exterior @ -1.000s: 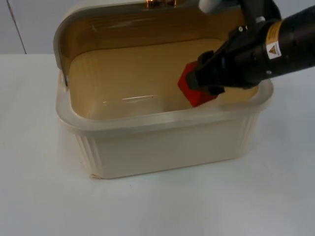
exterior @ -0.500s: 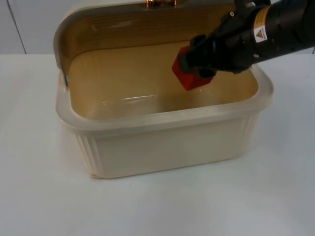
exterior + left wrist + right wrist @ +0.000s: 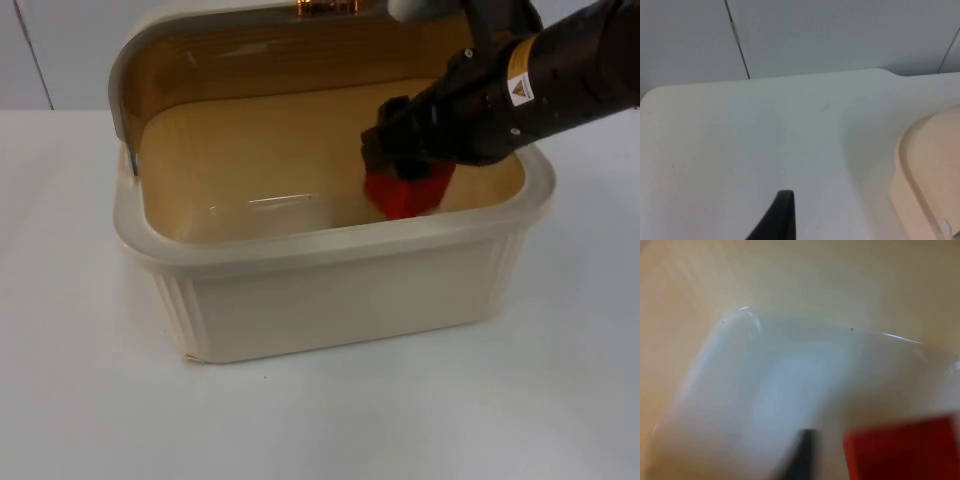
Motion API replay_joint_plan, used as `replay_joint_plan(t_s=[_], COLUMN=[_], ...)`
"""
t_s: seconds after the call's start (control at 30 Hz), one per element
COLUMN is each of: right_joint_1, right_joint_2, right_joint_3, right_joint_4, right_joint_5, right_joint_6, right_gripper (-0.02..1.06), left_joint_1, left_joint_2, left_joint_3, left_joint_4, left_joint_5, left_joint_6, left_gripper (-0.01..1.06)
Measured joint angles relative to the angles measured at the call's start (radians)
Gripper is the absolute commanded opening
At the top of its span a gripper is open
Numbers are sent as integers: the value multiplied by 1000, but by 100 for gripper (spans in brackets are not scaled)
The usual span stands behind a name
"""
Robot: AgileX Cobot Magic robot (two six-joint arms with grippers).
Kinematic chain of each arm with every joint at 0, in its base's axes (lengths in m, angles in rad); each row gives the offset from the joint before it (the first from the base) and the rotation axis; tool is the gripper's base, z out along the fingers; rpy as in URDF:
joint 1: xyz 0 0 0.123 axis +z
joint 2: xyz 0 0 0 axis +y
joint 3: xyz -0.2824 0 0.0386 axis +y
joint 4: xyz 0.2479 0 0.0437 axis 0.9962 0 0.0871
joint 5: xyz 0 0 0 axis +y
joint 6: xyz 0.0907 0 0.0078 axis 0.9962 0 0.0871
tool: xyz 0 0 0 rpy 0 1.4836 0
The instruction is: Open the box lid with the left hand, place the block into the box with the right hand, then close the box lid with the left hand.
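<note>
Right end effector (image 3: pixel 400 172) has let go of the red block (image 3: pixel 408 192) low inside the open box (image 3: pixel 330 250) — floor just beneath; left end effector (image 3: pixel 777 217) waits over the counter (image 3: pixel 740 140), grip unreadable.

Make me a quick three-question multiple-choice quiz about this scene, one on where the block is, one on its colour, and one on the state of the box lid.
1. Where is the small cube-shaped block?
A. On the white table in front of the box
B. Inside the cream plastic box, at the right hand
C. On top of the lid

2. What colour is the block?
A. Red
B. Blue
C. Green

3. What state is the box's cream hinged lid in?
A. Shut flat
B. Lying loose on the table
C. Swung open, standing up behind the box

Answers:
1. B, the top view shows the block below the box's rim, under the right hand's black tip.
2. A, it shows red in the top view and the right wrist view.
3. C, the lid rises behind the open box, whose tan inside is visible.

The left hand waits over the white table, beside the box.
</note>
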Motion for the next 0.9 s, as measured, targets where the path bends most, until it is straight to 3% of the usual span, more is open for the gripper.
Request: replay_joint_plan(t_s=[0.03,0.23,0.43,0.67,0.9], right_joint_1=[0,0,0,0,0], right_joint_2=[0,0,-52,-238,-406], right_joint_3=[0,0,0,-2,-29], right_joint_4=[0,0,0,23,21], right_joint_5=[2,23,121,244,255], right_joint_6=[0,0,1,2,-40], right_gripper=[105,105,105,105,105], left_joint_1=[0,0,0,0,0], left_joint_2=[0,0,0,0,0], left_joint_3=[0,0,0,0,0], left_joint_4=[0,0,0,0,0], left_joint_5=[0,0,0,0,-2], left_joint_6=[0,2,2,2,4], left_gripper=[105,105,105,105,105])
